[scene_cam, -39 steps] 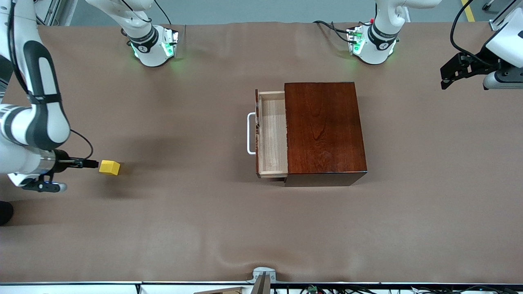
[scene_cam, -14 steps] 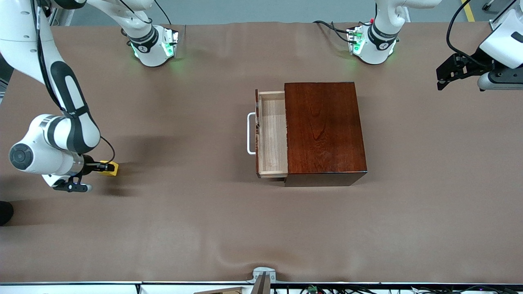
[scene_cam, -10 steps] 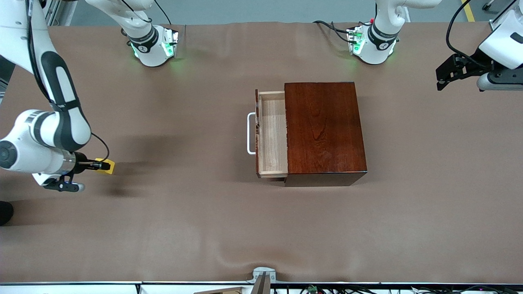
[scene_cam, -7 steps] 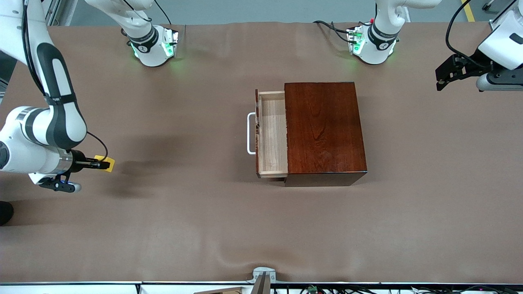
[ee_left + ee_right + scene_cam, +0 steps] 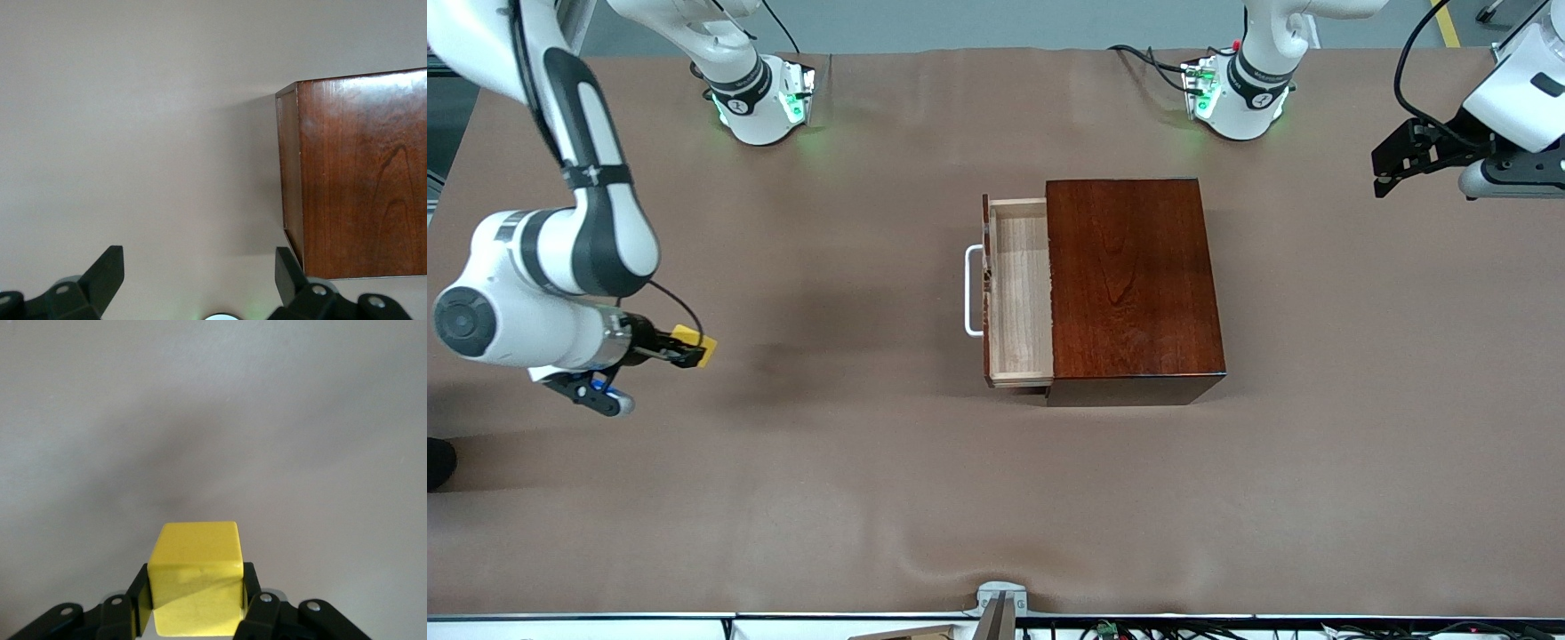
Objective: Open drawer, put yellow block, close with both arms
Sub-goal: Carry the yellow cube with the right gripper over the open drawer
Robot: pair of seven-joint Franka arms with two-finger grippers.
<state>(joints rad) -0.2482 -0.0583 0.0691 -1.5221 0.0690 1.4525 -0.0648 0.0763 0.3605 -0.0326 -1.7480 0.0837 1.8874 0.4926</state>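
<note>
Because the shallow pale-wood drawer with its dark reddish-brown front and white U-shaped bar handle already stands pulled out of the glossy mahogany-coloured wooden box, we judge the opening step done and the carrying step in hand. Our right hand is clamped on the small bright yellow cube; in the right wrist view the yellow block sits squarely between the black fingers, lifted clear of the brown-covered bench, with only its soft shadow on the cloth below. It hangs over the right arm's end of the bench, well apart from the drawer. We take it that the block is held by two opposite flat faces so that it will not twist on the way, and raised so that it can pass over the drawer's front panel instead of bumping it. The tray's open top faces upward, which suits a drop from above. Our left hand waits, spread wide and holding nothing, above the left arm's end of the bench; its own view shows the box's closed side near it. We think it is kept there, out of the way, until the closing push needs both arms.
</note>
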